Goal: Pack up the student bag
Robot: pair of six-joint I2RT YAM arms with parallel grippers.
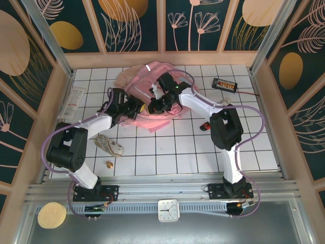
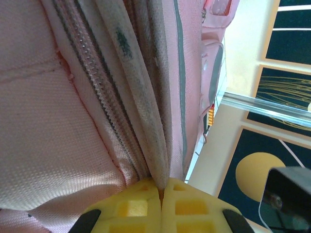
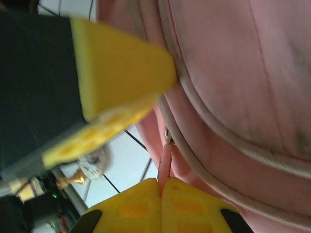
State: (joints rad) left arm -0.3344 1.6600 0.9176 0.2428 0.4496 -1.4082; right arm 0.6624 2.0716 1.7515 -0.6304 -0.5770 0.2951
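Tightly — student bag [image 2: 58,121] in left hand [image 2: 163,188]

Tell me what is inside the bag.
The bag hides its inside under its own pink fabric. The left pincer pinches a piped edge beside the zipper; the right pincer pinches a pink pull tab.

Gridded table [image 1: 152,152] holds student bag [image 1: 136,77], black device [image 1: 224,84]

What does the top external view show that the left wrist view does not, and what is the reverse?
Top external: the white tiled table, a clock by the near rail, a black device and a crumpled item. Left wrist: close up, the zipper teeth and the grimy white piping pinched between the closed yellow fingertips. Both: the pink student bag and the left gripper at it.
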